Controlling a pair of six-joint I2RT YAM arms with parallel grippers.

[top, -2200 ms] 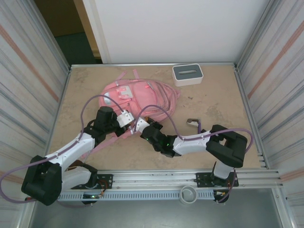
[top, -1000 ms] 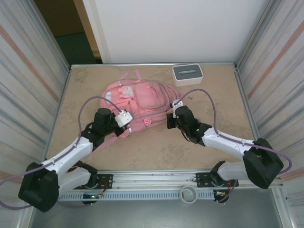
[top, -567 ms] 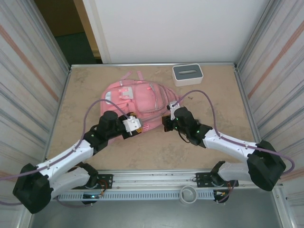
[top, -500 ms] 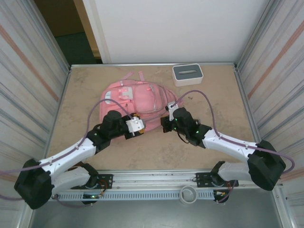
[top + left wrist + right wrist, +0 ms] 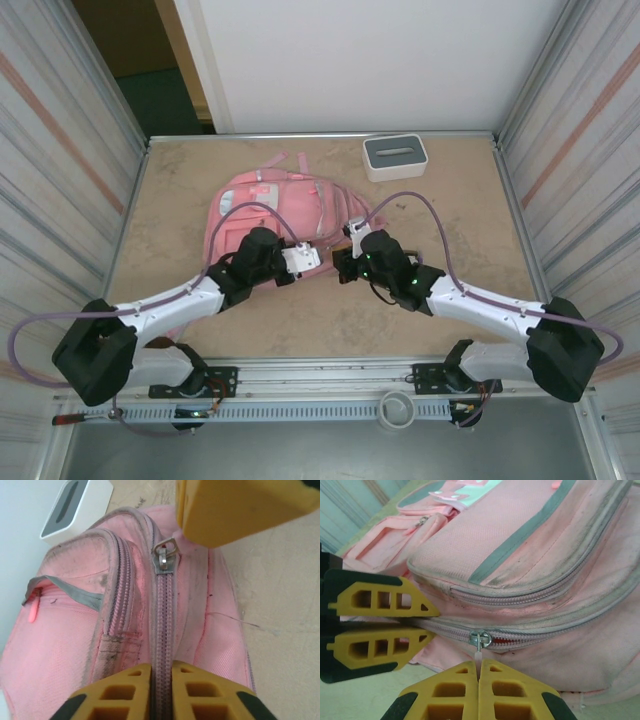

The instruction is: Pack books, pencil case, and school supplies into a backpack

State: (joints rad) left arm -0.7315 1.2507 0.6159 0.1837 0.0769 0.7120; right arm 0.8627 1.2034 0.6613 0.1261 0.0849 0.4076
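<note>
The pink backpack [image 5: 268, 200] lies flat mid-table, its near edge facing the arm bases. My left gripper [image 5: 306, 258] is shut on the zip tape [image 5: 161, 630] of that edge; its yellow fingers [image 5: 385, 600] show from the side in the right wrist view. My right gripper [image 5: 343, 264] faces it at close range and is shut on the small white pull tab [image 5: 479, 656] hanging from the metal zip slider [image 5: 481, 639]. A short red gap shows in the zip just right of the slider. The slider [image 5: 164, 560] also shows in the left wrist view, under a right finger [image 5: 240, 505].
A white box with a grey slotted top [image 5: 394, 156] stands at the back right, beyond the backpack. Pink straps [image 5: 262, 158] trail toward the back edge. Ribbed metal walls close both sides. Bare tabletop lies to the left and right of the backpack.
My left gripper slid right along the backpack's near edge, opened briefly, then shut on the zip tape. My right gripper moved right, then crept back a little left with the pull tab. The two now nearly meet.
</note>
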